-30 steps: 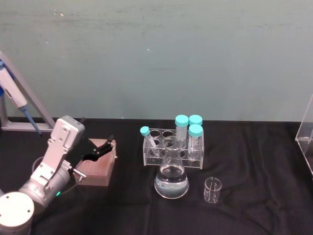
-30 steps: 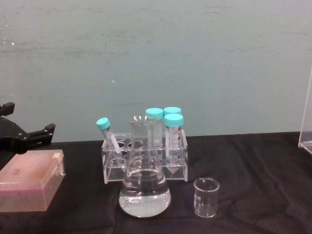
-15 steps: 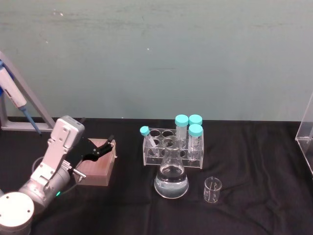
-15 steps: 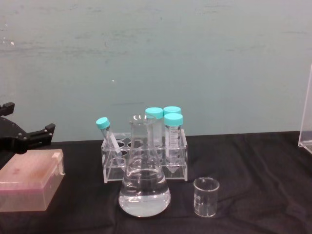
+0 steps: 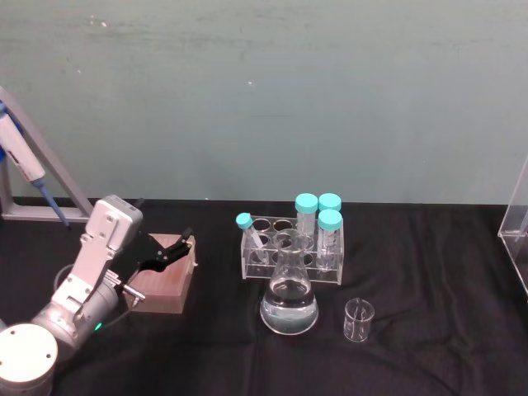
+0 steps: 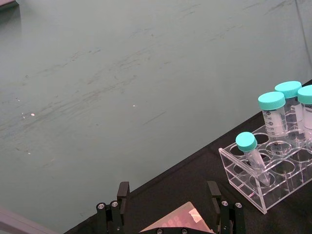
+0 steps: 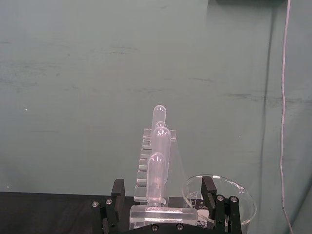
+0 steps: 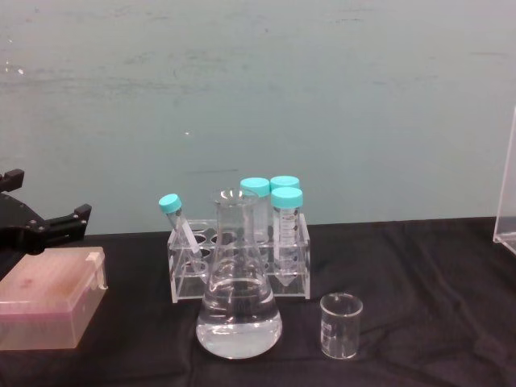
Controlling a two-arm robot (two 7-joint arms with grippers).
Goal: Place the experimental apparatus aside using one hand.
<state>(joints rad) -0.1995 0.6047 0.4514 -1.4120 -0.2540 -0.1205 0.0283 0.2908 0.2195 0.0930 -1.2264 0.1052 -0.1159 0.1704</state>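
A conical flask (image 5: 289,302) holding clear liquid stands mid-table, also in the chest view (image 8: 239,310). A small glass beaker (image 5: 358,320) sits just to its right (image 8: 339,326). My left gripper (image 5: 171,250) hovers open over a pink box (image 5: 165,282) at the left, its fingertips (image 6: 123,190) spread above the box top. My right gripper (image 7: 163,195) is open, facing a clear acrylic stand (image 7: 155,165) with bulb pipettes; a second clear beaker (image 7: 222,197) sits beside one finger. A clear acrylic piece (image 5: 516,227) shows at the table's right edge.
A clear rack (image 5: 290,252) with several teal-capped tubes stands right behind the flask, near the left gripper's side (image 6: 268,180). A grey frame holding blue-and-white pipettes (image 5: 29,169) leans at the far left. Black cloth lies open between the beaker and the right edge.
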